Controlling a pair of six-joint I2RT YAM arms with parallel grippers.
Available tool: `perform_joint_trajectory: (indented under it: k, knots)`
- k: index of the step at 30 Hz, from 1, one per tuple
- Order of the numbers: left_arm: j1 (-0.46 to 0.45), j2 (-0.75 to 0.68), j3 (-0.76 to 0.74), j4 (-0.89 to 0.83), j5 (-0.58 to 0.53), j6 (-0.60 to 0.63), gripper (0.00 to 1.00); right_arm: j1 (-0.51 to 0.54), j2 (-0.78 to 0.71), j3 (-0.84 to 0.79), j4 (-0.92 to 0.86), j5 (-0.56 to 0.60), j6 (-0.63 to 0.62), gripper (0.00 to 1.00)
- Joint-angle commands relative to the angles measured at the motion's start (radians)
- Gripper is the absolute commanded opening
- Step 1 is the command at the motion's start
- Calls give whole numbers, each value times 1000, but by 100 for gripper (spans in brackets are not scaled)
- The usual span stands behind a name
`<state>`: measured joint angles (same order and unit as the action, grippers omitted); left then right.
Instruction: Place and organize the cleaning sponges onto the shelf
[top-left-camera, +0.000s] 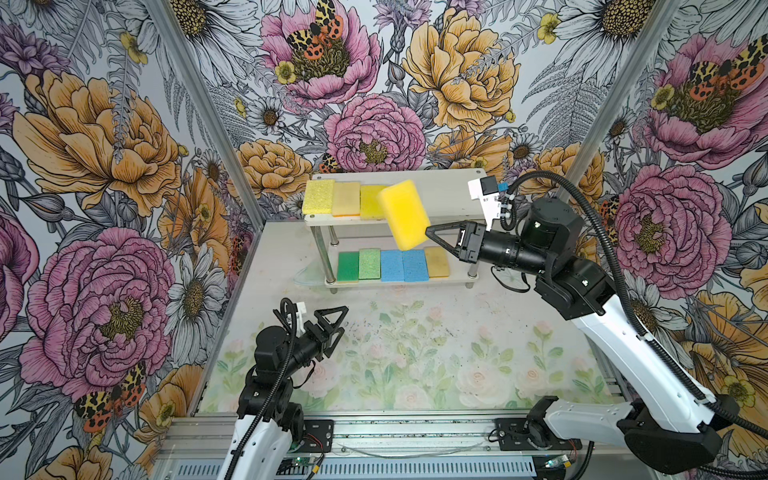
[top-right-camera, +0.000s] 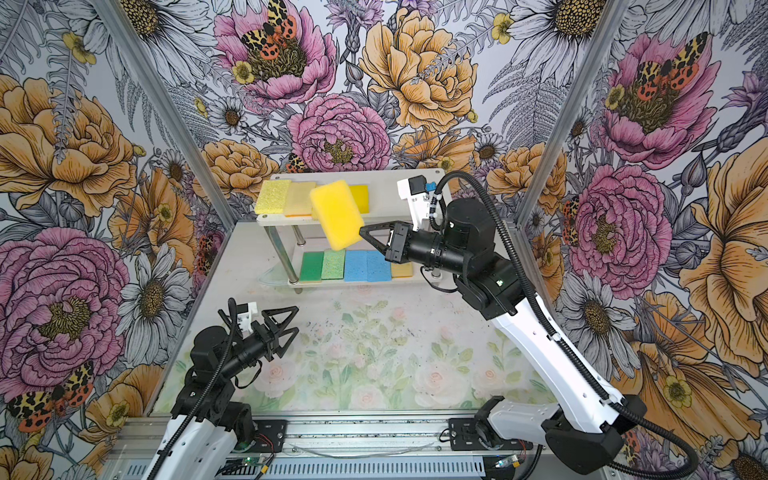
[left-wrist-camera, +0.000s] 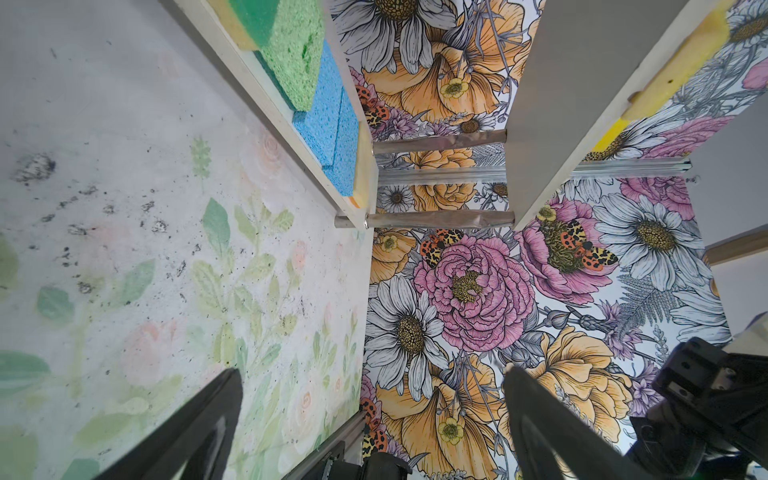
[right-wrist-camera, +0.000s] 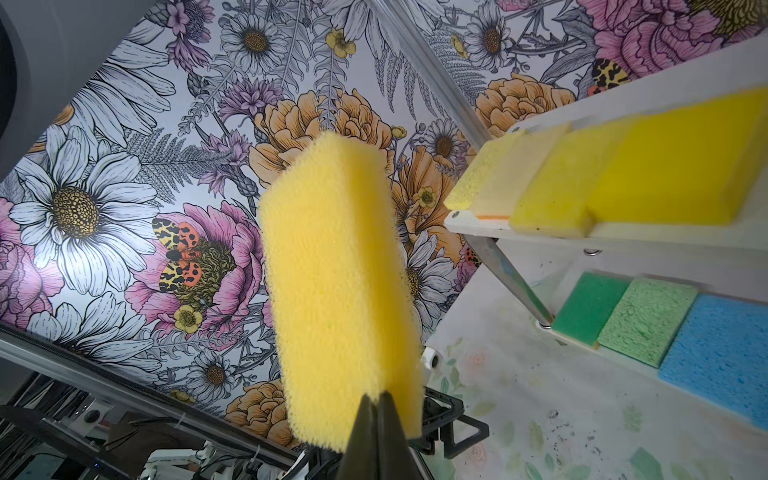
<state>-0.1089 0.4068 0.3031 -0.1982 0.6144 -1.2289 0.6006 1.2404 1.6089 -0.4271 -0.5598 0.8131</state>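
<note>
Right gripper (top-left-camera: 428, 230), clamped on the yellow sponge (top-left-camera: 405, 214) by its corner, held it ahead for the shelf's (top-left-camera: 453, 195) bare top end; left gripper (top-left-camera: 345, 319) gaped empty.

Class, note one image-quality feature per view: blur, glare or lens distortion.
In both top views, wide-angle distortion splays the frame posts; in the left wrist view, the left gripper looks soft and dark; in the right wrist view, the nearest shelf-top sponge blurs.
</note>
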Motion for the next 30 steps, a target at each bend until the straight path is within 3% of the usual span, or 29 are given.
perform_joint_trajectory:
  k: [1,8,14,30]
  knots:
    - [6,61,100,-104,-4,168,99,-51,30,70,8,-73,-10,0]
    - [6,242,326,-324,-31,474,99,-148,84,179,8,-133,6,0]
    - [6,331,446,-427,-90,639,99,-202,99,193,6,-115,21,0]
    - [3,338,469,-465,-131,834,99,-220,114,241,-221,327,-88,0]
